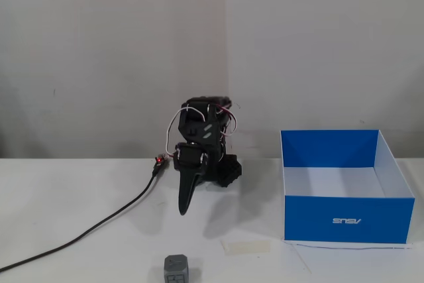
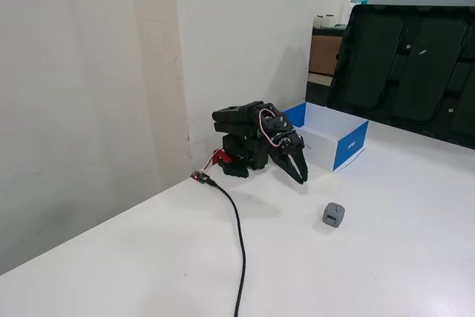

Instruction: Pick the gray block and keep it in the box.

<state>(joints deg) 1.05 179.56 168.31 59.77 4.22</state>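
Note:
The gray block (image 1: 177, 270) sits on the white table at the front edge of a fixed view, and it also shows in the other fixed view (image 2: 333, 215). The blue box (image 1: 348, 220) with a white interior stands open at the right, empty as far as I can see; in the other fixed view (image 2: 349, 146) it is behind the arm. My gripper (image 1: 183, 210) hangs tip down from the folded black arm, shut and empty, well behind the block and left of the box. It also shows in the other fixed view (image 2: 300, 177).
A black cable (image 1: 99, 226) runs from the arm's base to the front left of the table. A strip of tape (image 1: 246, 246) lies on the table between block and box. A wall stands right behind the arm. Large black panels (image 2: 415, 64) stand beyond the table.

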